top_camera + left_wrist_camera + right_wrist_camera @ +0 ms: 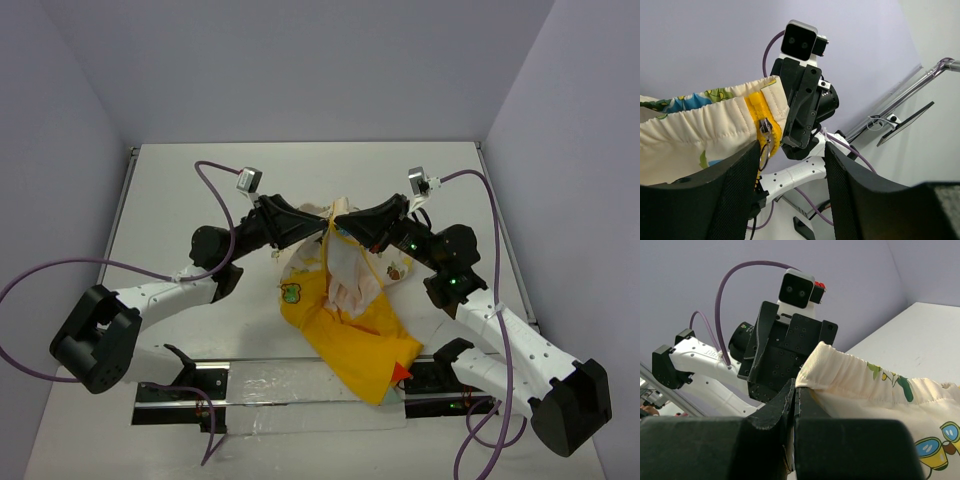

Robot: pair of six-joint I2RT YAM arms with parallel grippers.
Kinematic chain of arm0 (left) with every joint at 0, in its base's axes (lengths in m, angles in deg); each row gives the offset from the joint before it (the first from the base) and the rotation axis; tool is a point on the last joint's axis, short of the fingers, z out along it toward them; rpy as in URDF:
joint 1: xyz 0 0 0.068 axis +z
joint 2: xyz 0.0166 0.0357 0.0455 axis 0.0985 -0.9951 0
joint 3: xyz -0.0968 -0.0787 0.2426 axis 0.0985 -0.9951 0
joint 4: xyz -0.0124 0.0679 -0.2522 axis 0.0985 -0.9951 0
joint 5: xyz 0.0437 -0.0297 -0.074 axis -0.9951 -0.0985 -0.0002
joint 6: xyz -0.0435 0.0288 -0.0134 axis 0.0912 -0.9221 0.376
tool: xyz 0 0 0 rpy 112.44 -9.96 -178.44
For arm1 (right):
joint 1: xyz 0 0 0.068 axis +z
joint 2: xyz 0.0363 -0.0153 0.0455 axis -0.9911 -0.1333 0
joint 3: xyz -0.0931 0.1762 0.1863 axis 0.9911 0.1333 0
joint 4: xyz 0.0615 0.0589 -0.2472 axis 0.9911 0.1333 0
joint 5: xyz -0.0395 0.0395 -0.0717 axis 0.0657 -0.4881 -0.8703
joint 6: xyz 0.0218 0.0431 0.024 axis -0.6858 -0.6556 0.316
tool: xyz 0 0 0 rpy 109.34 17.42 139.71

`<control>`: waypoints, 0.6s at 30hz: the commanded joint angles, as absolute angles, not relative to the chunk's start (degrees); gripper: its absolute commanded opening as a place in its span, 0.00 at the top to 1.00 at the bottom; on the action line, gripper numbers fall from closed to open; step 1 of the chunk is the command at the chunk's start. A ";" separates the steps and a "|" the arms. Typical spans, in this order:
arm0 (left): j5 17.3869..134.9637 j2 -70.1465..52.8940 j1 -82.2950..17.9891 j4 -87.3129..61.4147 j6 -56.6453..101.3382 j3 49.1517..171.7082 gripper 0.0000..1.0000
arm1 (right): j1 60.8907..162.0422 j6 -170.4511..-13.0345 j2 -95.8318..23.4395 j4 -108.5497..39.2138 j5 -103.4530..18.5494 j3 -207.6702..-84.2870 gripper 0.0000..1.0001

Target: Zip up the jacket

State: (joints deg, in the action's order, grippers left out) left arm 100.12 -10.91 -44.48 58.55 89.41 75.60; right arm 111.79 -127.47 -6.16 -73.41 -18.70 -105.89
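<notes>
The jacket [350, 335] lies bunched mid-table, yellow outside with a green patch and a red tip, its cream cartoon-print edge lifted between both arms. My right gripper [348, 226] [795, 388] is shut on the corner of that cream hem [850, 377]. My left gripper [318, 228] [792, 147] faces it, open, with nothing between its fingers. In the left wrist view the yellow zipper tape [756, 111] runs down the hem. Its metal slider [765, 127] and pull ring [764, 152] hang just at the tip of the left finger [740, 185].
The white table [200, 190] is boxed by lilac walls at the back and sides. A shiny strip [280, 385] runs along the near edge between the arm bases. Purple cables [215, 185] loop over both arms.
</notes>
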 commanded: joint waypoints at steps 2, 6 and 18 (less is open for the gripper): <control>98.64 -8.94 -44.27 60.12 87.11 76.37 0.36 | 111.61 -127.47 -5.32 -78.30 -18.87 -107.84 1.00; 97.97 -8.19 -44.27 60.21 87.06 75.64 0.28 | 111.67 -127.47 -5.21 -78.24 -18.98 -107.87 1.00; 99.45 1.52 -47.45 43.44 78.78 78.20 0.30 | 111.61 -127.77 -5.68 -78.73 -19.04 -107.61 1.00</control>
